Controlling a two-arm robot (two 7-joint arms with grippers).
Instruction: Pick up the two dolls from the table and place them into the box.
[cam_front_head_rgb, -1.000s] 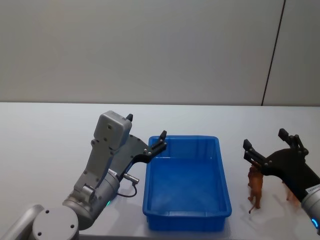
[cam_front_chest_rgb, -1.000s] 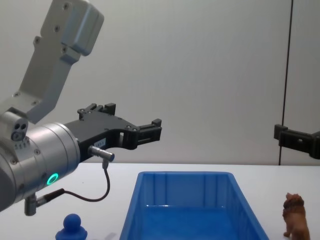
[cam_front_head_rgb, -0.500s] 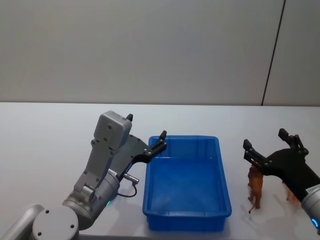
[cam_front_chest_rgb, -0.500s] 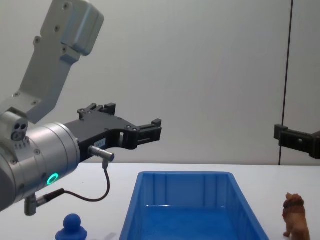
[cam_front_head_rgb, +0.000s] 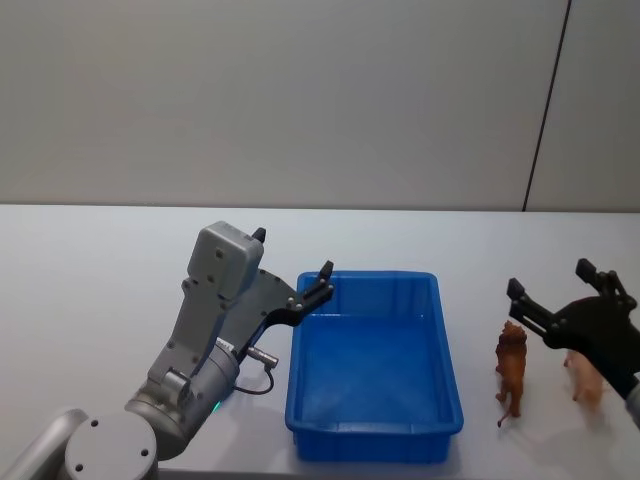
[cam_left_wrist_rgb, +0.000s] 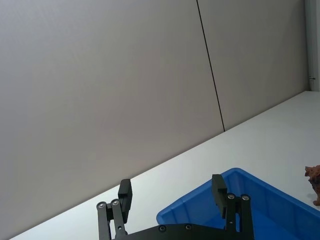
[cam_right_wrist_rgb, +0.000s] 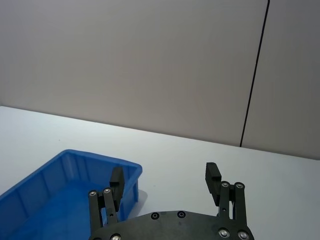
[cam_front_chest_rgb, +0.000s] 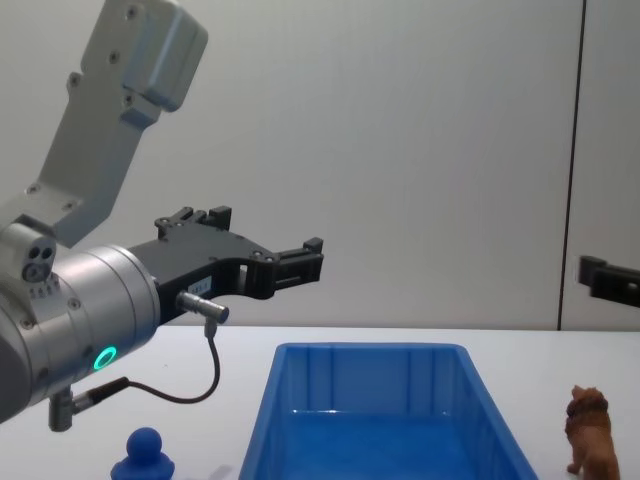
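Observation:
The brown lion doll (cam_front_head_rgb: 511, 368) stands upright on the white table (cam_front_head_rgb: 90, 300), just right of the blue box (cam_front_head_rgb: 370, 274); the chest view has this doll (cam_front_chest_rgb: 590, 432) at its lower right. The blue doll (cam_front_chest_rgb: 145, 455) sits on the table left of the box (cam_front_chest_rgb: 370, 352), below my left arm. My left gripper (cam_front_head_rgb: 292, 252) hovers open over the box's left side, holding nothing. My right gripper (cam_front_head_rgb: 549, 277) is open and empty, raised above the table just right of the lion. In the left wrist view, the open gripper (cam_left_wrist_rgb: 171, 185) is above the box rim (cam_left_wrist_rgb: 240, 175).
A small pale orange figure (cam_front_head_rgb: 583, 378) stands on the table right of the lion, partly behind my right gripper. The box's inside is bare. A grey wall runs behind the table's far edge.
My right gripper has shifted to the right, off the lion doll, which now stands uncovered. The left arm and both dolls have stayed put.

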